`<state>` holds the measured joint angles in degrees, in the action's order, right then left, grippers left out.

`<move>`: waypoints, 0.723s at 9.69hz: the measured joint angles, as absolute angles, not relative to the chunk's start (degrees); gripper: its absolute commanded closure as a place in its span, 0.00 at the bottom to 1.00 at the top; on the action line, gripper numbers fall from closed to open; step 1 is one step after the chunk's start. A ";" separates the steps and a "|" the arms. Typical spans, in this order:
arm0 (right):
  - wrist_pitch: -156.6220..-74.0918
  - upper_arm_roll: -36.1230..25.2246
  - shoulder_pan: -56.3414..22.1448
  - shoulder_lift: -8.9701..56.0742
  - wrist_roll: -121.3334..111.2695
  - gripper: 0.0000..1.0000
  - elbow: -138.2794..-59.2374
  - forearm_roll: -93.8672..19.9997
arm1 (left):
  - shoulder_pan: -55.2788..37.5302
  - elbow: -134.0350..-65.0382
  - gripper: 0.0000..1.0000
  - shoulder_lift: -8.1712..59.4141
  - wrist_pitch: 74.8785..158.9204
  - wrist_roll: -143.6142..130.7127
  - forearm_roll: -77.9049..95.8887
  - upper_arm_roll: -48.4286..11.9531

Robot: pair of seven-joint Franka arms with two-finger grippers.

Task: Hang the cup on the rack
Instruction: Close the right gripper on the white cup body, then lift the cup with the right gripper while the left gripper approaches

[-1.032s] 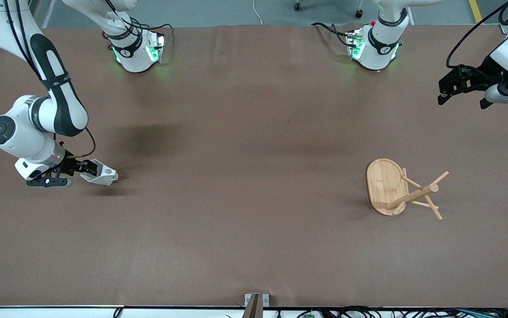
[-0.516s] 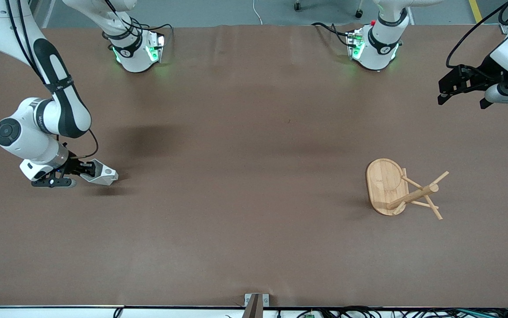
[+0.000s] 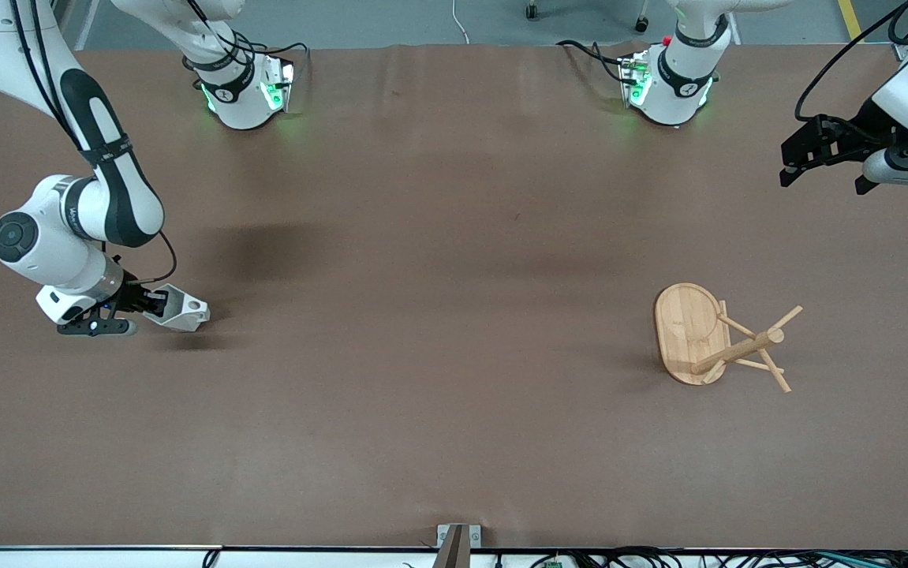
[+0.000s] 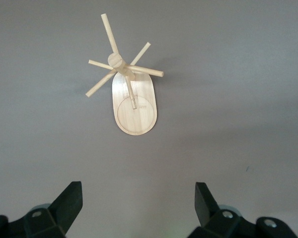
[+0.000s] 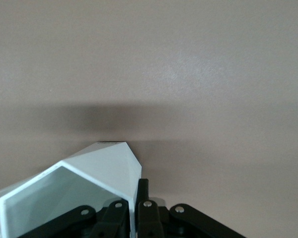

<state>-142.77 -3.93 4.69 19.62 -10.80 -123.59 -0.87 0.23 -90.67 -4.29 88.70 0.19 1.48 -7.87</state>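
The white faceted cup (image 3: 179,312) is in my right gripper (image 3: 155,304), standing on the table at the right arm's end, its handle with the round hole pointing away from the fingers. In the right wrist view the fingers (image 5: 143,196) are shut on the cup's wall (image 5: 97,171), one inside the rim and one outside. The wooden rack (image 3: 710,337) stands on its oval base toward the left arm's end, its pegs bare; it also shows in the left wrist view (image 4: 131,91). My left gripper (image 3: 824,181) is open and empty, up in the air at the table's edge, well away from the rack.
Both arm bases (image 3: 244,87) (image 3: 670,83) stand along the table's edge farthest from the front camera. A small metal bracket (image 3: 457,540) sits at the edge nearest that camera. The brown table (image 3: 438,315) lies bare between cup and rack.
My right arm has come down a little to the cup, which stays at nearly the same spot. My left gripper has drifted very slightly.
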 measured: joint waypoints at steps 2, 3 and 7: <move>-128.33 -3.36 3.60 19.34 -10.50 0.99 -114.13 -0.91 | 0.07 -90.57 0.00 -4.31 88.70 0.14 2.03 -8.35; -119.41 -2.85 2.99 18.97 -9.53 0.99 -107.48 -1.28 | 0.07 -90.56 0.00 -4.32 88.70 0.09 2.62 -8.68; -101.32 3.39 1.96 17.08 -7.08 1.00 -95.75 -17.89 | 0.04 -90.55 0.00 -4.32 88.70 0.06 3.04 -9.80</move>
<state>-101.32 3.39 1.96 17.08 -7.08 -95.75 -17.89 0.04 -90.55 -4.32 88.70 0.06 3.04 -9.80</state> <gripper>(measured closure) 0.960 0.000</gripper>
